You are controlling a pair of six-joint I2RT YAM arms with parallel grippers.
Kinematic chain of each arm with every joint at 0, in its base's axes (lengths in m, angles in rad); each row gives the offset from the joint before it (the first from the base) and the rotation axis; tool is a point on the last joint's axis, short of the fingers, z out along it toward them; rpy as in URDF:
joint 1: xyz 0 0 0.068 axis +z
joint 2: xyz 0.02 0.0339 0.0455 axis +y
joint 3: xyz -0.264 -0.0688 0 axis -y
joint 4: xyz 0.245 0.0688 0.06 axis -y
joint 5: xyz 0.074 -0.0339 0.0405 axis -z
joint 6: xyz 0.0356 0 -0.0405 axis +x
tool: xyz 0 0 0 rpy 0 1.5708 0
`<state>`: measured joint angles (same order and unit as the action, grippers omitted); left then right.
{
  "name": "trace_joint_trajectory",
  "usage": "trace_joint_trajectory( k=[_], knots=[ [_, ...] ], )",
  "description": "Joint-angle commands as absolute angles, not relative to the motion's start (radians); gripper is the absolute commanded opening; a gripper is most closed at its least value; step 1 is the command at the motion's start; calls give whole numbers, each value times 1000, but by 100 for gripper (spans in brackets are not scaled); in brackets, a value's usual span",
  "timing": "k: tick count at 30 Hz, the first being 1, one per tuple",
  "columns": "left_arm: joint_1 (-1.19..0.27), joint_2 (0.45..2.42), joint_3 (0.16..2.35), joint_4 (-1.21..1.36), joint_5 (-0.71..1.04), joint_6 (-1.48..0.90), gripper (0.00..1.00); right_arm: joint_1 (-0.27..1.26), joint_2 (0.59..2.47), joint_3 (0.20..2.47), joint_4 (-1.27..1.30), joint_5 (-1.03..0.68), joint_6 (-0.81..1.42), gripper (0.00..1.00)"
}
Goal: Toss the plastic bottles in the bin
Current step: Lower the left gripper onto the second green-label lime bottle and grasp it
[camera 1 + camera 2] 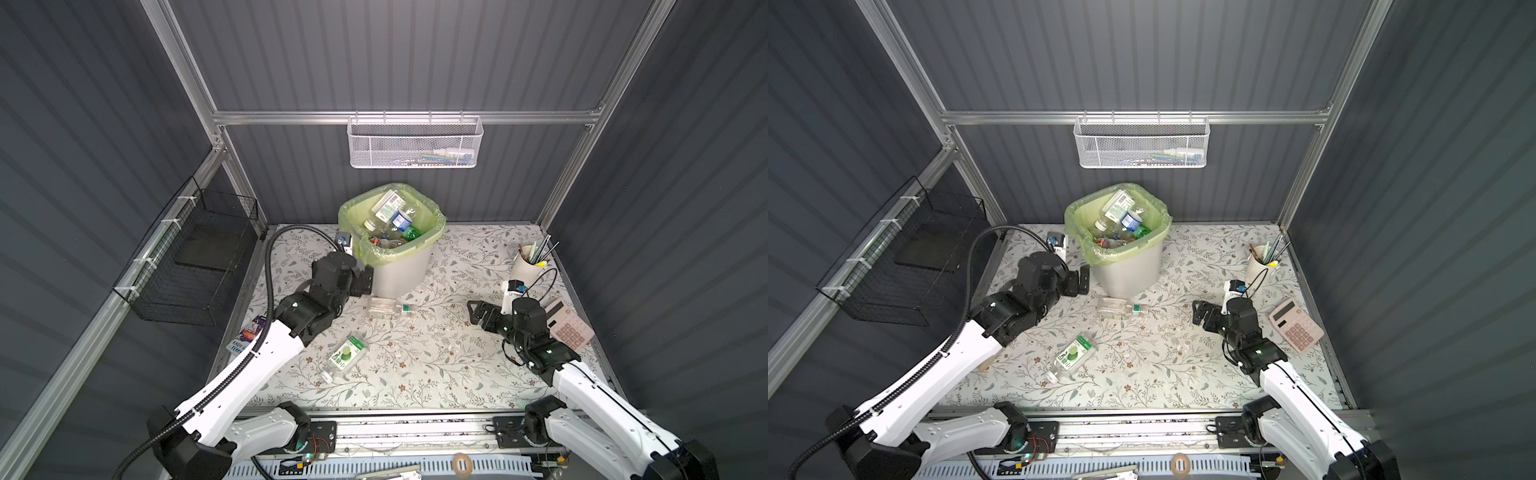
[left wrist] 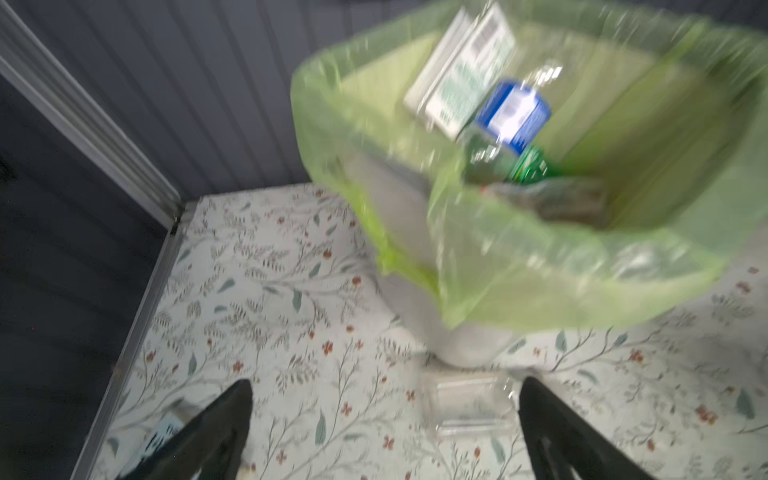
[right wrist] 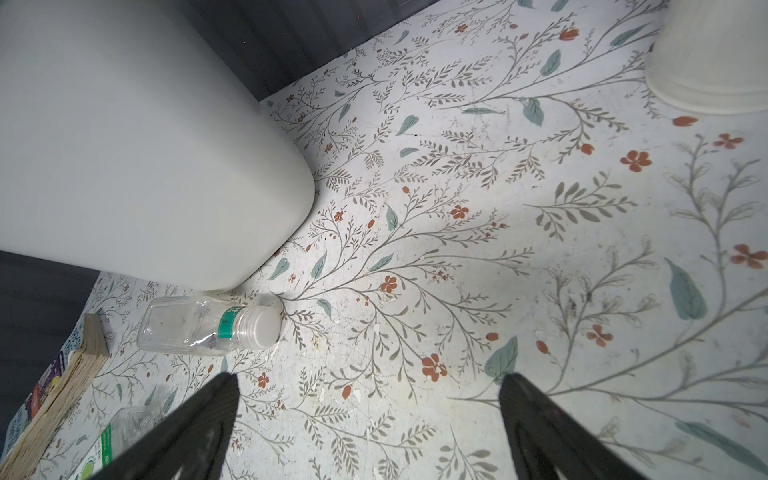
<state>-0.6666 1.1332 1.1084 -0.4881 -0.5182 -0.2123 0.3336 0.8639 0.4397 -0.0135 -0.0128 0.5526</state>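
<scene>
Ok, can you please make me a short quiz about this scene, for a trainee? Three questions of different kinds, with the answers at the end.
1. How many bottles lie on the table outside the bin?
2. True or false: the left gripper holds a bottle.
3. The clear bottle lies: A) beside the bin's base; B) in the pen cup; C) on the calculator.

Key
1. Two: the clear bottle and the green-label bottle.
2. False: it is open and empty.
3. A
</scene>
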Motion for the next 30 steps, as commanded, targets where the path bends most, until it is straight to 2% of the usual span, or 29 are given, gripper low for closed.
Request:
trace_joint_trajectory(
  k=[1,8,15,21,30],
  knots=[
    [-664,1120,1035,-623,-543,-344,100,331,876,462,20,-27,570,99],
    [-671,1149,853,-682,-371,-545,100,331,874,452,13,-13,581,99],
    [-774,1151,724,-728,-349,-667,100,331,875,437,9,-7,592,99],
    [-787,1221,687,-683,-290,-649,100,331,888,442,13,-16,590,99],
    [-787,1321,711,-638,-297,-610,99,331,880,440,2,-11,588,99]
  ],
)
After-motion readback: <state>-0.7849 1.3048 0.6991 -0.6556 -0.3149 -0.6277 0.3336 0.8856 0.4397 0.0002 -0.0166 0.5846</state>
